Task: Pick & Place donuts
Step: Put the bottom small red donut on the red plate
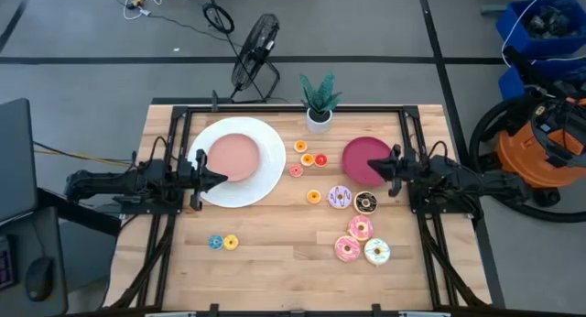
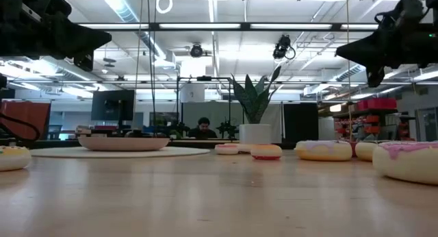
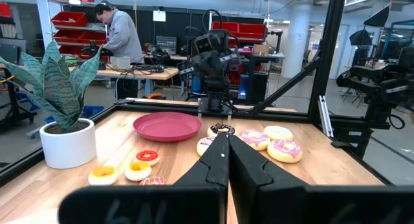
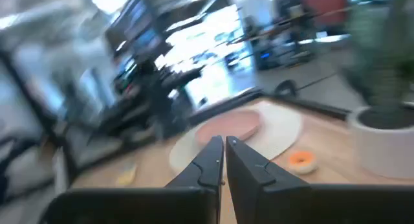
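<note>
Around the table's middle, small frosted toy ring donuts [image 1: 360, 228] look light and rigid; pinch across one ring's band. Left gripper [image 1: 220, 179] and right gripper [image 1: 370, 169] hover, fingers pressed together.

Both arms are matte black, built of chunky jointed segments. Left gripper [image 3: 227, 160] has two dark wedge-shaped fingers [image 3: 208, 164] tapering to thin tips on a wide black bar. Right gripper [image 4: 224, 160] has the same black wedge fingers [image 4: 244, 164] and bar.
</note>
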